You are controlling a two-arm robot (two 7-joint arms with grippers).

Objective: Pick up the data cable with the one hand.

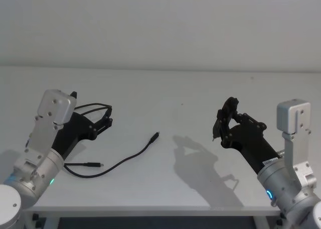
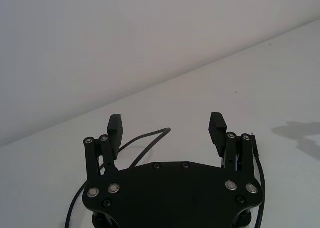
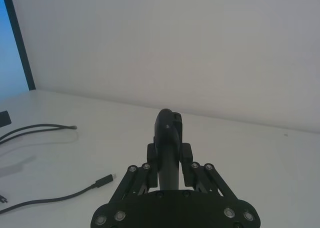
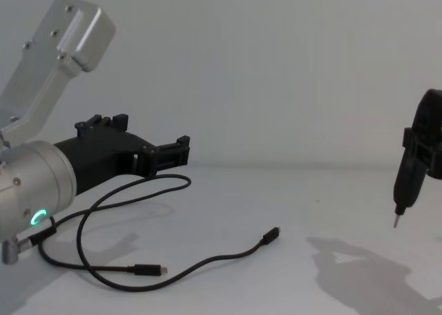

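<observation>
The data cable [image 1: 125, 161] lies slack on the white table, one plug [image 1: 156, 135] toward the middle and the other [image 1: 94, 164] near the front left. Its far loop [image 4: 148, 184] runs under my left gripper [image 1: 93, 111], the one hand, which hovers just above the table with its fingers [image 2: 114, 128] spread wide and nothing between them. From the left wrist view the loop [image 2: 147, 140] shows beyond the open jaws. My right gripper [image 1: 224, 122] hangs at the right, shut on a black pointed tool [image 4: 413, 170], well away from the cable [image 3: 75, 194].
The table's front edge [image 1: 150, 209] runs just below the cable's near plug. A plain wall [image 1: 160, 23] stands behind the table. The right arm's shadow [image 1: 200, 163] falls on the bare tabletop between the two arms.
</observation>
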